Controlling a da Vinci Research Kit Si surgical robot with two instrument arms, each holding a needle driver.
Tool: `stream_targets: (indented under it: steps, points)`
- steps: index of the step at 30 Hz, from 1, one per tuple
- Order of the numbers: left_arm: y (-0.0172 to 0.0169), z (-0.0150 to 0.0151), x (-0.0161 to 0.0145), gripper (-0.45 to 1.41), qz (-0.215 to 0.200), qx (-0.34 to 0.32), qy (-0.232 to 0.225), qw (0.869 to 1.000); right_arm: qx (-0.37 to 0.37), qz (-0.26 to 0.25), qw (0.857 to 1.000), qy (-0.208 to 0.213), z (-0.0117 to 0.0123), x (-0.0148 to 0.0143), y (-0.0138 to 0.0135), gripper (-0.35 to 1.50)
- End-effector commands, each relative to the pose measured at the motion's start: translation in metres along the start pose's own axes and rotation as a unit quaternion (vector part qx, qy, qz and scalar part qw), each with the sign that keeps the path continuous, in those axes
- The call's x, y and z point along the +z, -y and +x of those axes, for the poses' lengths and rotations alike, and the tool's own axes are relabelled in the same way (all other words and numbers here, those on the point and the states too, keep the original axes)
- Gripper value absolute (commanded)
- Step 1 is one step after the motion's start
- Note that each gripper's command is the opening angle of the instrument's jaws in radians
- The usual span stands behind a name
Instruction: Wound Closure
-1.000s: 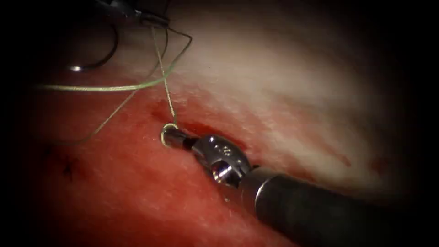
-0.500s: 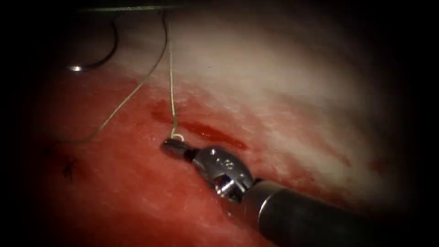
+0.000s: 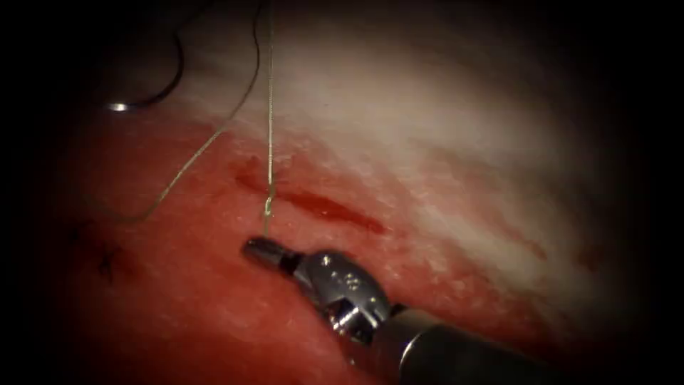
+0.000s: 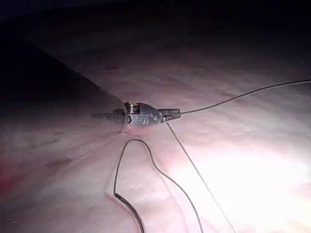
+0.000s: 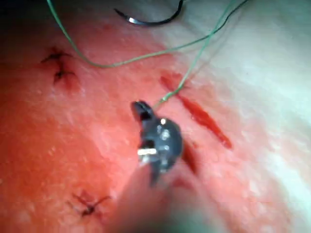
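Right tool [image 3: 267,252]: polished metal wrist catching glare, jaws darker metal, shaft [image 3: 456,356] looking matt dark w/ smooth finish. Left tool [image 4: 170,114] showing as dull grey metal. Needle [image 3: 153,93]: thin dark steel, glinting at one end. Thread [image 3: 270,128]: fine, pale green, smooth. Tissue [image 3: 427,142] looking wet & glossy, grainy surface, red fluid [image 3: 320,207] shining in the cut.

Taut thread [image 3: 270,121] obstructs left of cut [image 3: 320,205]; right side open.

a surgical practice bench: tissue [image 3: 442,142] with a cut [image 3: 320,207], thread [image 3: 270,107] and a curved needle [image 3: 160,89].
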Motion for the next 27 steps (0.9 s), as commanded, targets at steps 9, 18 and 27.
stream_targets:
  steps: [9,18,27]
  points:
    - [0.0008,-0.0007,0.0008,-0.45,0.001,0.001,0.001,1.000,-0.008,0.012,1.000,0.015,-0.0025,-0.0010,0.0032,-0.35]
    - [0.0019,-0.0013,0.0019,-0.45,0.009,-0.001,0.008,1.000,-0.014,0.014,0.999,0.029,-0.0035,-0.0009,0.0032,-0.35]
    - [0.0024,-0.0020,0.0018,-0.45,0.009,0.000,0.009,1.000,-0.025,0.016,0.999,0.044,-0.0052,-0.0009,0.0033,-0.35]
